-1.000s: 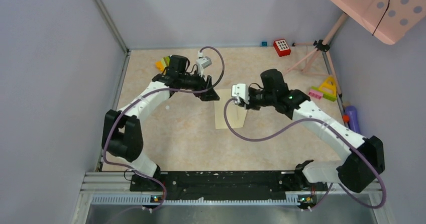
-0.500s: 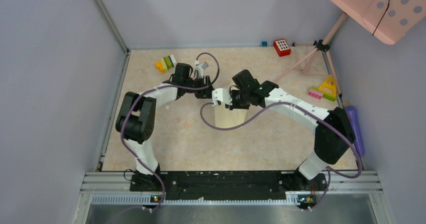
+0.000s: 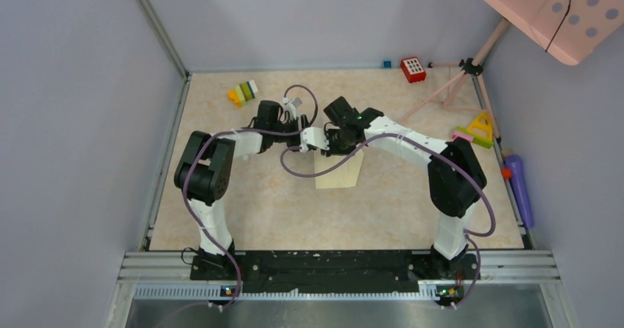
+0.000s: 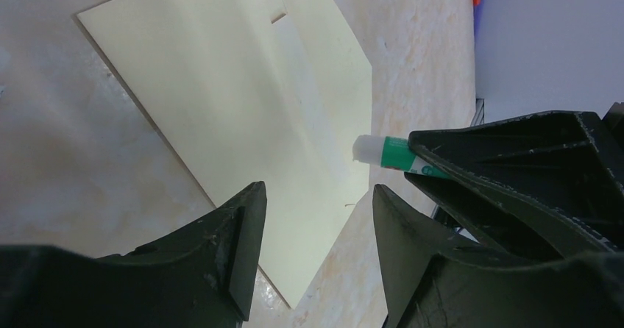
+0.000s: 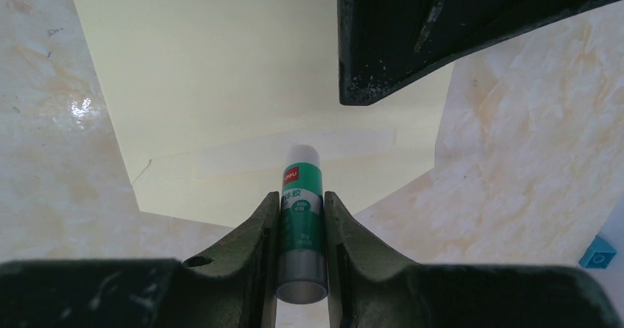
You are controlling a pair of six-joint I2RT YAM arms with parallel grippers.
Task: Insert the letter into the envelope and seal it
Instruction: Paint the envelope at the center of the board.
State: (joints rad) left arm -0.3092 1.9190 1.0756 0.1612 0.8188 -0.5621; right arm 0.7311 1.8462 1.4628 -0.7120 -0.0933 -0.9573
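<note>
The pale cream envelope [image 3: 340,173] lies flat on the table, seen large in the left wrist view [image 4: 243,100] and the right wrist view [image 5: 243,70]. A fold line crosses it, and the part on the near side of that line tapers. My right gripper [image 5: 302,199] is shut on a green and white glue stick [image 5: 302,210], whose white tip points at that tapering part. From the left wrist the glue stick [image 4: 386,155] shows beside the envelope's edge. My left gripper [image 4: 318,195] stands open and empty just above the envelope's far end, close to the right gripper [image 3: 327,144]. The letter is out of view.
Coloured toy blocks [image 3: 243,93] lie at the back left and a red block [image 3: 413,69] at the back. A tripod [image 3: 460,78], a yellow triangle toy [image 3: 482,128] and a purple bottle [image 3: 519,184] stand along the right side. A blue cube [image 5: 597,253] is nearby.
My right gripper has lowered the glue stick over the envelope's far end, close beside the left gripper. Both arms' elbows have swung inward. The left jaws have narrowed somewhat.
</note>
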